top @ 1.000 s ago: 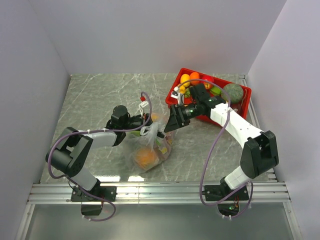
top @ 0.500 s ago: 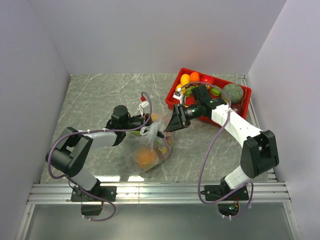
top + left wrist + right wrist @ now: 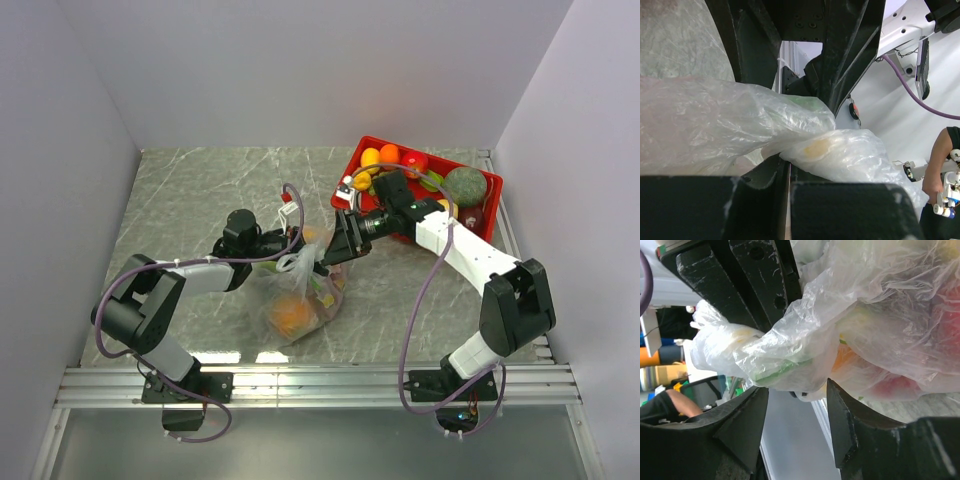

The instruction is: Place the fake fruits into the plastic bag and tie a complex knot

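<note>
The clear plastic bag lies mid-table with orange, red and green fake fruits inside. Its bunched neck rises between the two grippers. My left gripper is shut on the neck film, seen in the left wrist view with plastic bulging past the closed jaws. My right gripper is open, its jaws spread either side of the neck in the right wrist view, the plastic bag filling the frame above. Whether a knot is formed is hidden by the bunched film.
A red tray at the back right holds several more fruits, orange, red, yellow and a large green one. The right arm reaches over the tray's near edge. Grey walls close in both sides.
My right gripper has moved slightly left at the bag's neck. The left gripper and bag have stayed put.
</note>
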Robot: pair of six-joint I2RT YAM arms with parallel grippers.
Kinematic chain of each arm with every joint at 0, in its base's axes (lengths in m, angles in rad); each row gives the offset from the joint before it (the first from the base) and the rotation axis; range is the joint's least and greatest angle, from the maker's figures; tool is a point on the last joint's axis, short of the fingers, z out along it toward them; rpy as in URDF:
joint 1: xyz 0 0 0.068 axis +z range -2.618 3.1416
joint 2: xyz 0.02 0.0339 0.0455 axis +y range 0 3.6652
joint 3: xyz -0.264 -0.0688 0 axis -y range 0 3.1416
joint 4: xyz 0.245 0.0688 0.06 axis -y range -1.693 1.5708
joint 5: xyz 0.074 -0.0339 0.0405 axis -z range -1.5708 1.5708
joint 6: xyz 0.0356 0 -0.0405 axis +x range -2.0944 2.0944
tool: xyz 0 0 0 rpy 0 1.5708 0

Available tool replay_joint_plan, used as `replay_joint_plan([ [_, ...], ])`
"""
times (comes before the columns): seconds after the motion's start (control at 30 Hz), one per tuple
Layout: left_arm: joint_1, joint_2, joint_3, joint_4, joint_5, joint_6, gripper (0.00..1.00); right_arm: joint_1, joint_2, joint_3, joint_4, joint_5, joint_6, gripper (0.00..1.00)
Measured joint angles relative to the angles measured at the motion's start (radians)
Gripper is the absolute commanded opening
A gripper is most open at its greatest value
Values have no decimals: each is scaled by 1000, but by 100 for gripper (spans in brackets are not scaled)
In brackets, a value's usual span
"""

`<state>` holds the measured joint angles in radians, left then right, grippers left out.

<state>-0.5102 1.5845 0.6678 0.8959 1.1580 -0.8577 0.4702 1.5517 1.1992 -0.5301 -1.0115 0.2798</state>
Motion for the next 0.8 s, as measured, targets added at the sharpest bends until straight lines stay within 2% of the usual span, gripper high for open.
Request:
replay_joint_plan([
  [0.27,0,-6,0,-22,0,10,7,37,4,32,0,60,-16,42],
  [0.47,0,-12,0,-53,-3,30,5,43,4,37,-14,81,-35,45],
  [0.6,0,-15,0,-64,-2,34,5,34,4,37,-58,85,-73,53],
  [0.73,0,-19,0,-71,-2,34,4,5,-3,30,-124,80,-122,48],
  [0.8,0,-19,0,-71,-2,34,4,-14,-21,10,-153,79,-143,41],
])
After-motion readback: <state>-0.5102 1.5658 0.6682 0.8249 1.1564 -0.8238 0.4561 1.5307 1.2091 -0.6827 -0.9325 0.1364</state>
